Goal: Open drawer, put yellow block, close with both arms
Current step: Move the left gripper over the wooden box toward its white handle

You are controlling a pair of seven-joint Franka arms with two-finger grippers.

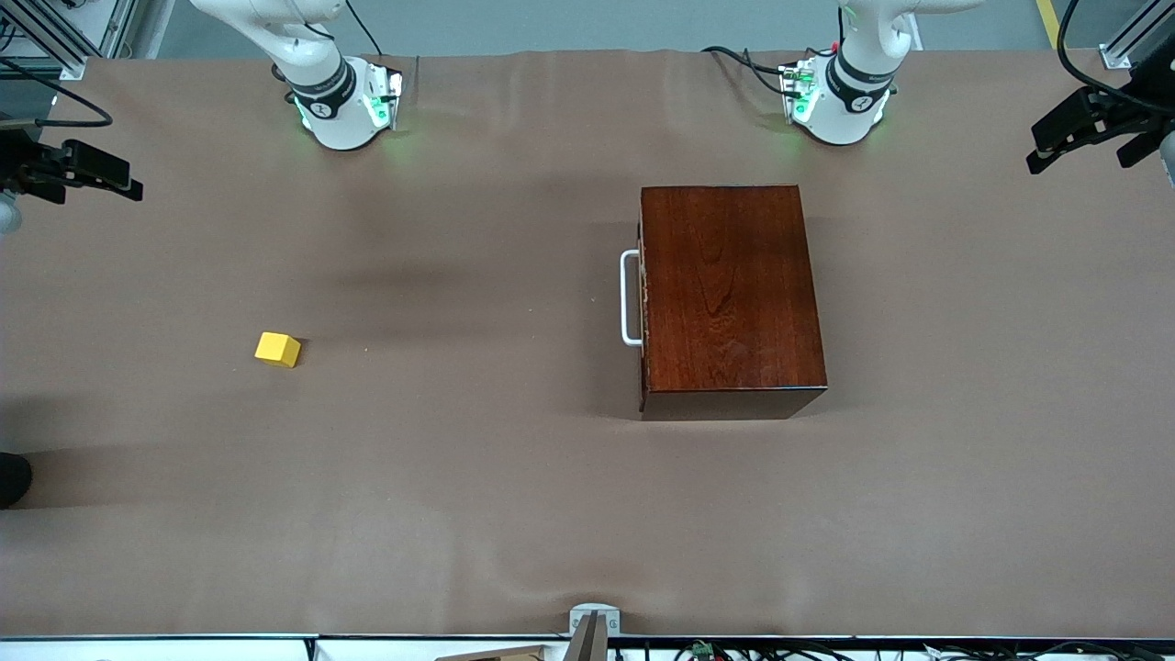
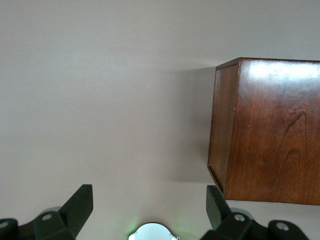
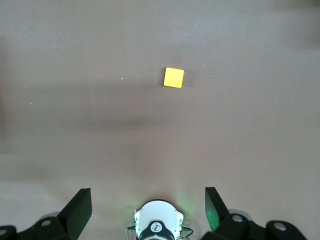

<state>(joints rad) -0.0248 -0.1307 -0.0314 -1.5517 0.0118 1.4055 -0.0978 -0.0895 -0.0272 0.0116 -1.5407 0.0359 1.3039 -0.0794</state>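
- Count: one box, one drawer handle, one yellow block, two arms with one gripper each.
- Drawer shut; only its white U-shaped bar handle shows, on the box face turned toward the right arm's end of the table.
- Box: glossy dark reddish-brown wood with visible grain, rectangular, standing near the left arm's base.
- Block: small bright yellow cube with matte faces, lying alone on the table, well apart from the box, toward the right arm's end, nearer the front camera than the right arm's base.
- Table cover: brown, smooth, faintly wrinkled.
- Left gripper: jaws apart, empty, up over the table beside the box.
- Right gripper: jaws apart, empty, high over the table above the block.
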